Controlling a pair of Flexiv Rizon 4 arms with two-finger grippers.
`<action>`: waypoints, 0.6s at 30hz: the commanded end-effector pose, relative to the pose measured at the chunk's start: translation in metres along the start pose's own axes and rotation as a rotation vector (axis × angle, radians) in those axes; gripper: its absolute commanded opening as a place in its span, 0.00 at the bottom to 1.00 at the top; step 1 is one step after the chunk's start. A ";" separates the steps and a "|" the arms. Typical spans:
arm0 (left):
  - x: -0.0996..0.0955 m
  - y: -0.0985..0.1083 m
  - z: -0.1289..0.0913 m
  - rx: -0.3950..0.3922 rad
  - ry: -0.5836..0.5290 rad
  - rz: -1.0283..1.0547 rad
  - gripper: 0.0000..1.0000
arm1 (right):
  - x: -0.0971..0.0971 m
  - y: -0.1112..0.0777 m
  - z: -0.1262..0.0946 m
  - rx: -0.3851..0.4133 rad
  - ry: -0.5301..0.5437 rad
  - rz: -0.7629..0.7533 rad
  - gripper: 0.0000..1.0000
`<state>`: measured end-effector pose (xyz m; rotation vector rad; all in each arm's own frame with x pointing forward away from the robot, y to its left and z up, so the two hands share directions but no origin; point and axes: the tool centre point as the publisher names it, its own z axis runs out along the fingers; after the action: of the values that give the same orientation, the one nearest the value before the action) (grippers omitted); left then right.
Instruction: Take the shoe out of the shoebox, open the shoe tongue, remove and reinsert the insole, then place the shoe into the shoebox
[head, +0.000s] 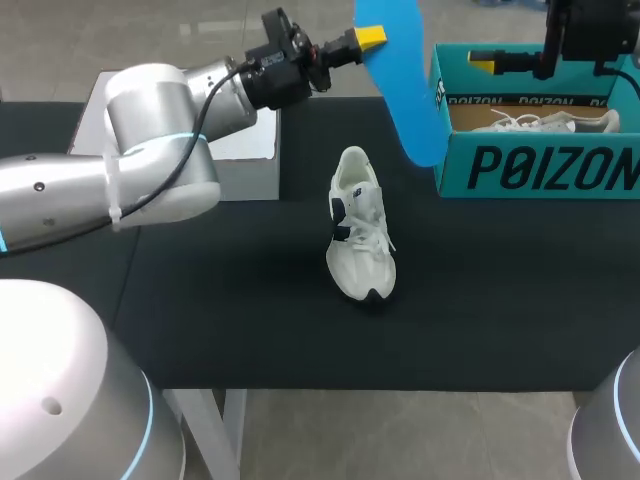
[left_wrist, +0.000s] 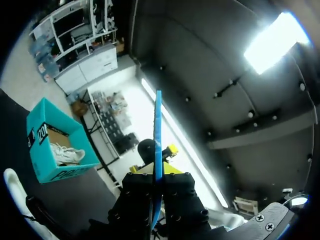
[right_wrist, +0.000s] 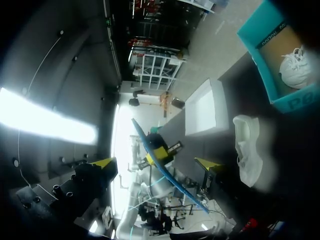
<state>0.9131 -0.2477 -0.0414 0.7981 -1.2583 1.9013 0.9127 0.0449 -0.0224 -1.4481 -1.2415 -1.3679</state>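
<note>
Head view: shoe (head: 360, 225) lies on the tabletop (head: 250, 300). Above and behind it, the blue insole (head: 405, 90) is pinched by the left end effector (head: 370, 38). Farther back, the right end effector (head: 485, 64) is spread over the shoebox (head: 535, 165). Reinsertion is judged next: the insole is to be lowered into the shoe's opening.

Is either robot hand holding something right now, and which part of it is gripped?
The left hand pinches the blue insole around its middle, fingers on its two flat faces. The right hand, by the shoebox, holds nothing.
</note>
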 end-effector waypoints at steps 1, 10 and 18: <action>-0.007 -0.002 -0.001 -0.016 0.024 -0.002 0.00 | 0.000 0.003 0.001 0.004 -0.002 0.000 1.00; 0.001 -0.007 0.002 -0.125 0.067 0.400 0.00 | 0.000 0.007 0.003 0.018 -0.001 -0.005 1.00; 0.002 -0.012 0.001 -0.273 0.088 1.360 0.00 | 0.000 0.007 0.000 0.011 -0.002 -0.008 1.00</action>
<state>0.9196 -0.2450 -0.0301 0.4570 -1.5764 2.1314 0.9196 0.0444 -0.0217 -1.4356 -1.2538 -1.3655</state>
